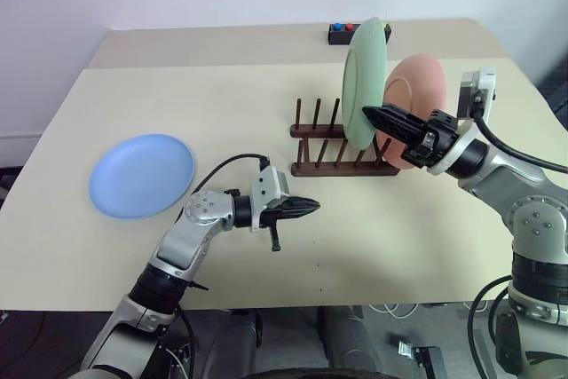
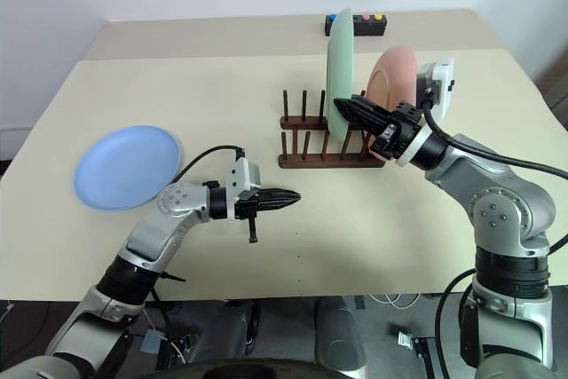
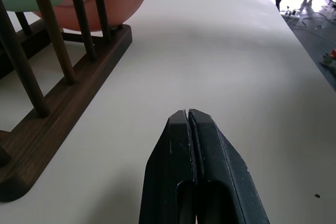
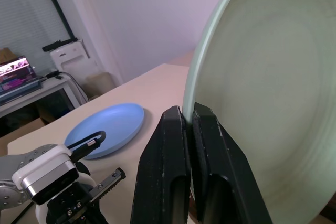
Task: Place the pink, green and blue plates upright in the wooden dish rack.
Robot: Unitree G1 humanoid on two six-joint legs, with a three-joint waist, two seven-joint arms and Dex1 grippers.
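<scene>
Right gripper (image 1: 377,114) jaws pinch green plate (image 1: 364,86) rim, upright over wooden dish rack (image 1: 342,144), beside slotted pink plate (image 1: 417,99). Left gripper (image 1: 306,209) jaws pressed together, empty. Blue plate (image 1: 142,175) flat, well left of rack. Risk: tilted release, green plate misses pegs and topples.

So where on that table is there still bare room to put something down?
Bare tabletop lies between the blue plate and the wooden dish rack, and along the front edge, apart from the left gripper. It is crowded at the rack's right end: the pink plate, and the green plate in the right gripper.
</scene>
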